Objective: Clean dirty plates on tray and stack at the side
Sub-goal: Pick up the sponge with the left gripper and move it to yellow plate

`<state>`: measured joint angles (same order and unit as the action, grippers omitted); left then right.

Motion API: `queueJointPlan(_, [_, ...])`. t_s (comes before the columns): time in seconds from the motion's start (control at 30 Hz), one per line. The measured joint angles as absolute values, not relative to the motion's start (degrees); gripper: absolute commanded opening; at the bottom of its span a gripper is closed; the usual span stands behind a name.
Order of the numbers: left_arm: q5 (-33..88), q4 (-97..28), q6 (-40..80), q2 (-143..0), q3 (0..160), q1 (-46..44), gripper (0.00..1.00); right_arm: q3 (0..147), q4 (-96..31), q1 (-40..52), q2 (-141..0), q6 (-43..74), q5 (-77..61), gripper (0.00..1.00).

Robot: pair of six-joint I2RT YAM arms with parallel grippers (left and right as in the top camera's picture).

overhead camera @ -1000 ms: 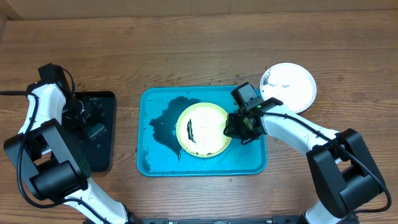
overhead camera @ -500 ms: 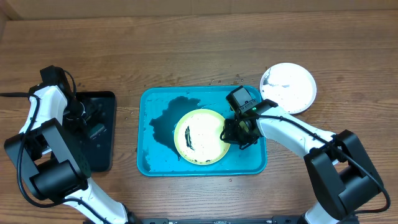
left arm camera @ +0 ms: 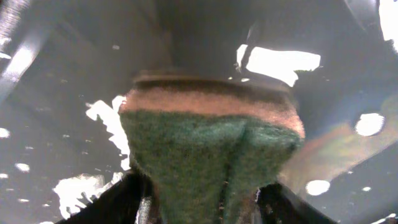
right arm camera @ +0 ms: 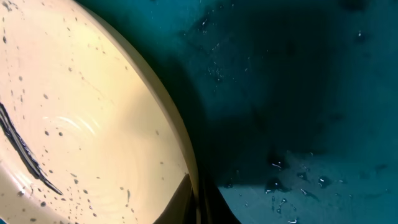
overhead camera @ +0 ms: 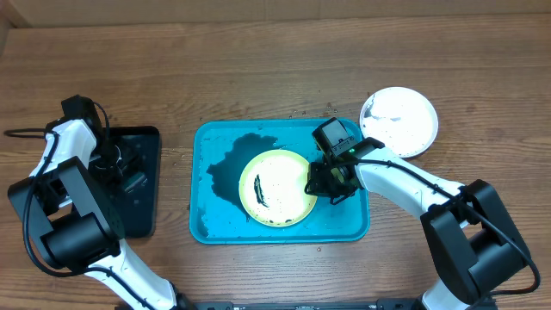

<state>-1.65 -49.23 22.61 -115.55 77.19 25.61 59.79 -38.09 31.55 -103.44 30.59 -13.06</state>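
Right claw loaded, left claw closing.
I log the right claw (overhead camera: 331,182) clenched on the rim of the smeared yellow-green plate (overhead camera: 277,189), which sits in the blue tray (overhead camera: 208,145) at near-edge centre; the left claw (overhead camera: 127,172) is closing on a sponge (left arm camera: 208,143) by the left edge.

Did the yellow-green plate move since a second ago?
Yes. The yellow-green plate slid toward the blue tray's robot-side rim and slightly left, with the right gripper on its edge.
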Motion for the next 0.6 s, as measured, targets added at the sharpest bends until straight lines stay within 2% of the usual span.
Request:
queueJointPlan(0.1, [-1.5,-49.3,22.6,-115.5,77.2,25.6,0.18,59.8,-38.0,31.6,-103.4,30.6,-13.0,0.04])
queueJointPlan(0.17, [-1.5,-49.4,22.9,-115.5,77.2,25.6,0.04,59.8,-38.0,31.6,-103.4,30.6,-13.0,0.04])
queueJointPlan(0.33, [-1.5,-50.9,22.5,-115.6,77.7,25.6,0.04,59.8,-37.5,31.6,-103.4,30.4,-13.0,0.04])
queueJointPlan(0.6, [-2.2,-63.4,22.5,-117.4,87.7,25.6,0.04,59.8,-34.1,31.6,-103.4,30.3,-12.6,0.04])
